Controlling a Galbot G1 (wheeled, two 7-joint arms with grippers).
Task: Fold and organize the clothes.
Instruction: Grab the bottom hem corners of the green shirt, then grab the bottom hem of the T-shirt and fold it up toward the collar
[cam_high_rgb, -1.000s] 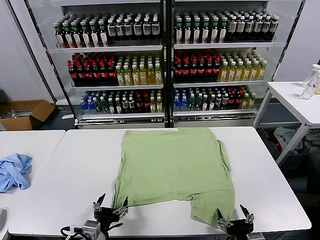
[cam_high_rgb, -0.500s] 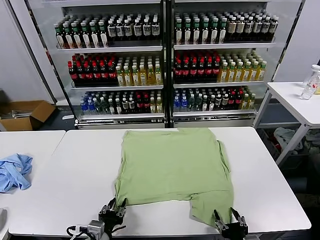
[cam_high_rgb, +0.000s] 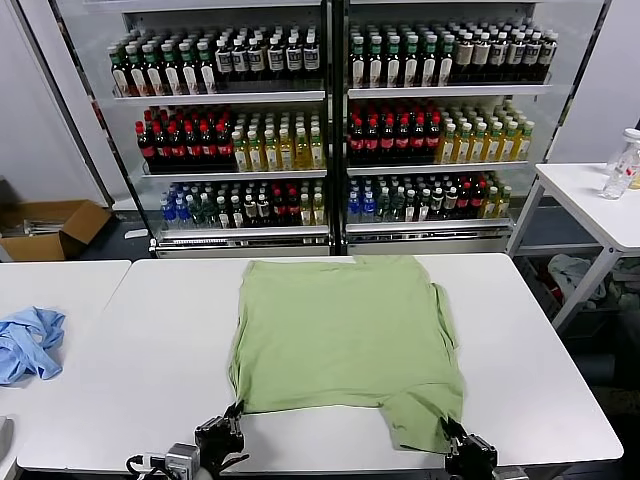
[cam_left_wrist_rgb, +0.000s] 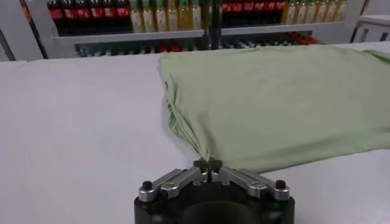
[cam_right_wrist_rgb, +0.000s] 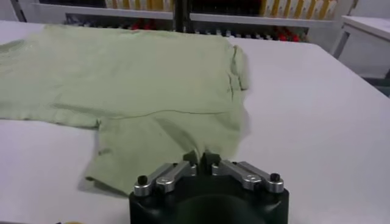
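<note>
**Both grippers pinched on the near hem of the green shirt**

Nearest the robot, the left gripper (cam_left_wrist_rgb: 208, 164) has its jaws drawn together on the near left corner of the light sage-green short-sleeved shirt of soft cloth (cam_left_wrist_rgb: 274, 103); its wrist view shows the cloth gathered into a thin bunch of folds running straight out from the fingertips. The right gripper (cam_right_wrist_rgb: 202, 159) likewise has its jaws brought together, nipping the edge of the near right corner, where a flap of the shirt (cam_right_wrist_rgb: 140, 91) hangs nearer to the jaws than the rest of the hem.

The head view shows both grippers (cam_high_rgb: 237, 412) (cam_high_rgb: 447, 430) at the near edge of the white rectangular table (cam_high_rgb: 150, 330), with the shirt (cam_high_rgb: 345, 330) spread flat ahead of them as far as the table's far edge. Only this view takes in the crumpled light blue garment (cam_high_rgb: 30, 340) on a second white table (cam_high_rgb: 60, 280), well off to the side beyond the left jaws.

Farthest ahead of both grippers stands a glass-fronted drinks cooler with rows of bottles (cam_high_rgb: 330, 120). The head view alone shows an open brown cardboard box (cam_high_rgb: 45, 228) on the floor; another white table (cam_high_rgb: 590, 200) stands beyond the right jaws.
</note>
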